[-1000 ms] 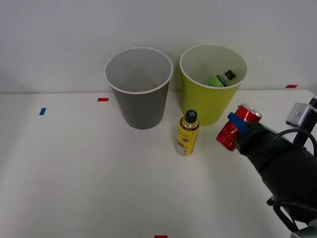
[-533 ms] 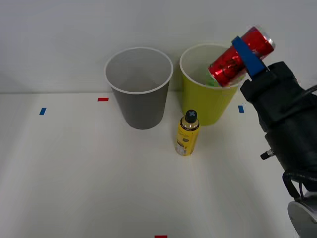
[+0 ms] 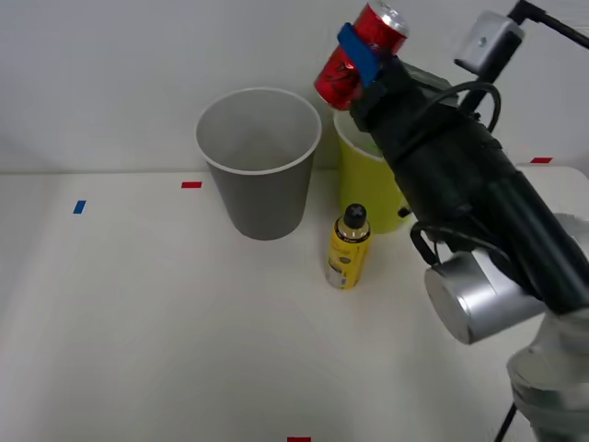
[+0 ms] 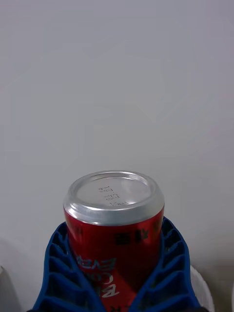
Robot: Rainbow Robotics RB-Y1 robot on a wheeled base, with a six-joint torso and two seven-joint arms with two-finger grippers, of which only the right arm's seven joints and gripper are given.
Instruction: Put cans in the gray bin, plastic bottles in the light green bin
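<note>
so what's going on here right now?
The right end effector holds the red can in its blue fingers, raised above the table near the back rims of both bins. The can sits between the gray bin and the light green bin, not yet over the gray one. A yellow black-capped bottle stands upright in front of them.

The red can, with silver ends, is held up in the air, tilted, above the gap between the two bins' rims; blue ribbed fingers clasp its sides. The gray bin stands upright on the table, white-rimmed, pale inside. Just beside it stands the lime bin, partly hidden behind the arm.
</note>
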